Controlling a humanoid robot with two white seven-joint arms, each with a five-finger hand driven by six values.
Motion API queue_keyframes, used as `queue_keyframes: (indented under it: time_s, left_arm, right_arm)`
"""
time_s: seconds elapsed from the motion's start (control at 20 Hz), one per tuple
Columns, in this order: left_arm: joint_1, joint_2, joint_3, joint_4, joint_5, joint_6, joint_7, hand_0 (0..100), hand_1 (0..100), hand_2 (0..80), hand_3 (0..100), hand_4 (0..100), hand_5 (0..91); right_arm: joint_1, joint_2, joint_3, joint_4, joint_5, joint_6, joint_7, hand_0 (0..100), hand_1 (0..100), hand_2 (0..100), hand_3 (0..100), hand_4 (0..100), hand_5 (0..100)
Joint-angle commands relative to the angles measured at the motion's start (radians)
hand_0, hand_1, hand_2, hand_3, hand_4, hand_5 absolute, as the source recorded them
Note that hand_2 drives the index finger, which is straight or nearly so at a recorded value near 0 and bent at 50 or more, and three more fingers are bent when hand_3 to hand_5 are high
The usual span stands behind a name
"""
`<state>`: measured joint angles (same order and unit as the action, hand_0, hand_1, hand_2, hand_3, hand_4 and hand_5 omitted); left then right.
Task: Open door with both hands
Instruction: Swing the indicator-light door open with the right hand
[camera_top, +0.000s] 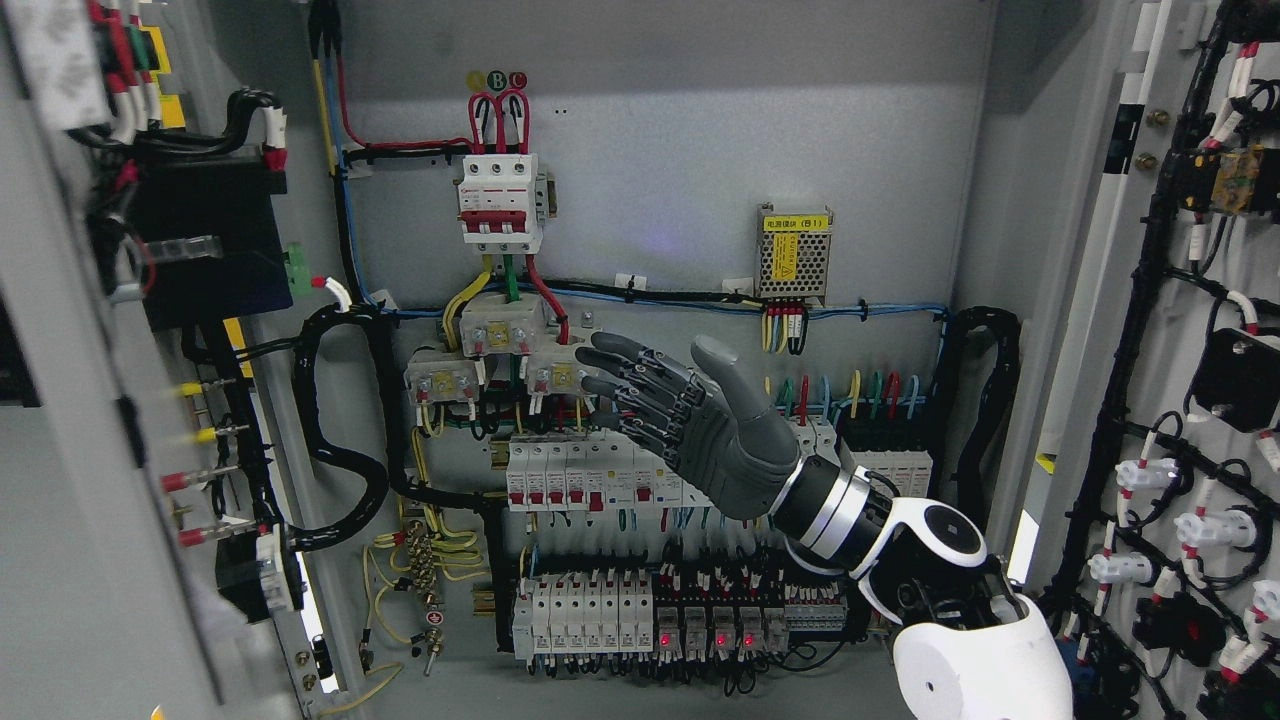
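The cabinet stands wide open. Its left door (70, 420) swings out at the picture's left, inner face lined with wired parts. The right door (1190, 400) swings out at the right, carrying black cable bundles and white connectors. My right hand (660, 400), grey with black fingers (625, 385), comes in from the lower right on a white forearm (960, 620). It hovers flat in front of the inner panel's middle, fingers stretched out toward the left, thumb up, holding nothing and touching neither door. The left arm does not show.
On the grey back panel (650, 150) sit a red-and-white breaker (500, 200), a perforated power supply (794, 250), rows of white breakers (590, 475) and relays with red lights (700, 630). Thick black conduits (340, 430) loop at both sides.
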<state>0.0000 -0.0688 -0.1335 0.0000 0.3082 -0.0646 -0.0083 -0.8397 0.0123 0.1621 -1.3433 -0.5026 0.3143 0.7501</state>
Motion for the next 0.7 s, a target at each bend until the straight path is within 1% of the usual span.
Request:
queue_keyframes:
  time_s: [0.0,0.4,0.6,0.65]
  left_arm:
    - [-0.023,0.0,0.0,-0.032,-0.001,0.0,0.001,0,0,0.0,0,0,0.0]
    - [-0.021,0.0,0.0,-0.032,0.0,0.0,0.001,0,0,0.0,0,0,0.0]
    - [-0.023,0.0,0.0,-0.032,0.0,0.0,0.001,0,0,0.0,0,0,0.0]
    - [-0.023,0.001,0.0,-0.032,0.0,0.0,0.001,0,0,0.0,0,0,0.0]
  right_arm:
    - [0.036,0.021,0.074,-0.077,-0.001,-0.001,0.0,23,3,0,0,0,0]
    - [0.065,0.021,0.174,-0.123,-0.001,-0.004,-0.002,23,3,0,0,0,0]
    - [0.096,-0.023,0.23,-0.152,-0.001,-0.012,-0.003,23,3,0,0,0,0]
    - [0.105,-0.023,0.244,-0.168,-0.001,-0.012,-0.003,23,3,0,0,0,0]
